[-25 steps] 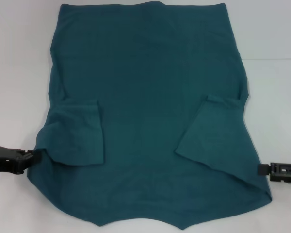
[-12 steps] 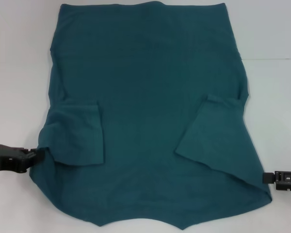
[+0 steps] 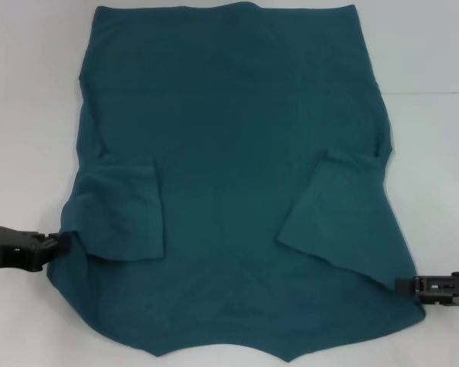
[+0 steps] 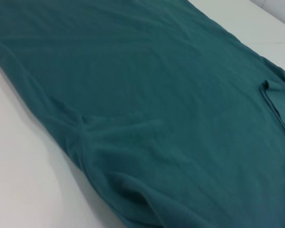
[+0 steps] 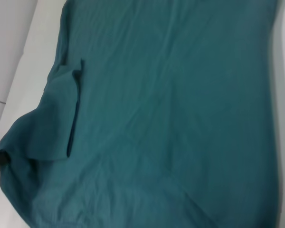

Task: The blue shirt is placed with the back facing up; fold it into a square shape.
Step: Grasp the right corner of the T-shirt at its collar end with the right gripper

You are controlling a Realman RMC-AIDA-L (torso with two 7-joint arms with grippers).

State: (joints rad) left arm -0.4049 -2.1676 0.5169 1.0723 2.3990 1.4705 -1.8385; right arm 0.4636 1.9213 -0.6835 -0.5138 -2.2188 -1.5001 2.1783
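The blue shirt [image 3: 229,153] lies flat on the white table, filling most of the head view. Both short sleeves are folded inward onto the body, one at the left [image 3: 122,210] and one at the right [image 3: 336,206]. My left gripper [image 3: 60,243] sits low at the shirt's left edge, touching the fabric near the folded sleeve. At the opposite edge, my right gripper [image 3: 404,285] reaches the near right corner. The left wrist view shows the shirt [image 4: 156,95] with soft wrinkles. In the right wrist view the shirt [image 5: 171,118] fills the picture.
The white table [image 3: 30,115] shows bare strips to the left and right of the shirt. A seam line [image 3: 436,93] crosses the table at the right. The shirt's near hem lies just inside the bottom of the head view.
My right gripper has come nearer and then slid left onto the shirt's near right edge. The left gripper has barely shifted. The shirt lies as before.
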